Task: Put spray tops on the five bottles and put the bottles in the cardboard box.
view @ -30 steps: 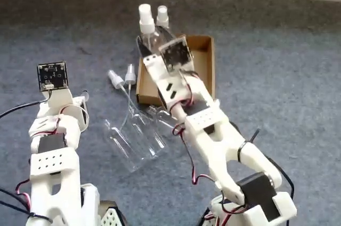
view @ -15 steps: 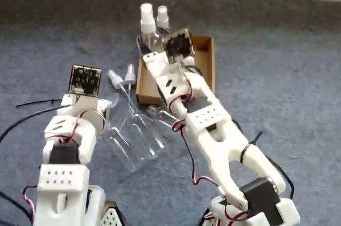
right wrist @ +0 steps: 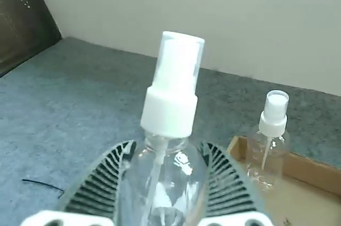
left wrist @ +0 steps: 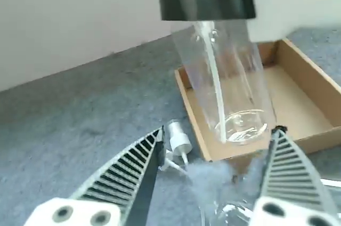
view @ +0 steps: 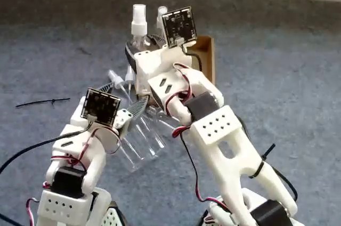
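Right wrist view: right gripper (right wrist: 166, 151) clamps a capped bottle (right wrist: 171, 109) upright, raised beside the box's corner.
left gripper (left wrist: 218, 132): fingers spread, above clear bottles (view: 141, 143) lying mid-table (view: 282, 82).
cardboard box (view: 206, 55): toward the table's far edge, with a second capped bottle (right wrist: 269, 140) standing inside.
spray tops (view: 129, 73): loose, just beside the box.

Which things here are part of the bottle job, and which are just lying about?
Job: capped bottle in the right hand; second capped bottle standing in the cardboard box; clear bottles lying on the carpet; spray tops beside them; open left hand.
Lying about: black cord.
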Controlling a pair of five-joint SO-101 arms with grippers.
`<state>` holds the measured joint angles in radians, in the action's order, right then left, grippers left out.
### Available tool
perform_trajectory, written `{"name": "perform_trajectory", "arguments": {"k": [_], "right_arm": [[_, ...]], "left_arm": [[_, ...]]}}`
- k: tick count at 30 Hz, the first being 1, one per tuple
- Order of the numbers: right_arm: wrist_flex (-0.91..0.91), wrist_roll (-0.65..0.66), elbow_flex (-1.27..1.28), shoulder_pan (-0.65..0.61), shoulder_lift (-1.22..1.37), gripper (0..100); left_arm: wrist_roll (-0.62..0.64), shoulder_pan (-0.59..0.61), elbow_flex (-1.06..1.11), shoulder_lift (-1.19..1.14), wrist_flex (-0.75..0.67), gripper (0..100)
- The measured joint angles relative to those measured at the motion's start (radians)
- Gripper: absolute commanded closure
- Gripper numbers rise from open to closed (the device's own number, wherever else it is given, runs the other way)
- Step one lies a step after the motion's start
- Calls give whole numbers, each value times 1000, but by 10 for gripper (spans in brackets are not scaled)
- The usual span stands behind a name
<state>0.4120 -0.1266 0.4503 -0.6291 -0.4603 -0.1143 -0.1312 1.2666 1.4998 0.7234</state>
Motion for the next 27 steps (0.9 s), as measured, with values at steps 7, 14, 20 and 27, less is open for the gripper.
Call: {"name": "perform_trajectory", "arguments": {"k": [7, 14, 20, 27], "right_arm": [[133, -2, 0, -17, -78, 994], [187, -2, 0, -17, -118, 994], [166, -2, 6, -17, -114, 994], [-149, -2, 15, 86, 78, 994]], "left_arm": [[0, -20, 0, -64, 0, 732], [0, 8, 0, -84, -12, 733], [0, 9, 0, -84, -12, 733], [0, 9, 21, -84, -12, 734]]}}
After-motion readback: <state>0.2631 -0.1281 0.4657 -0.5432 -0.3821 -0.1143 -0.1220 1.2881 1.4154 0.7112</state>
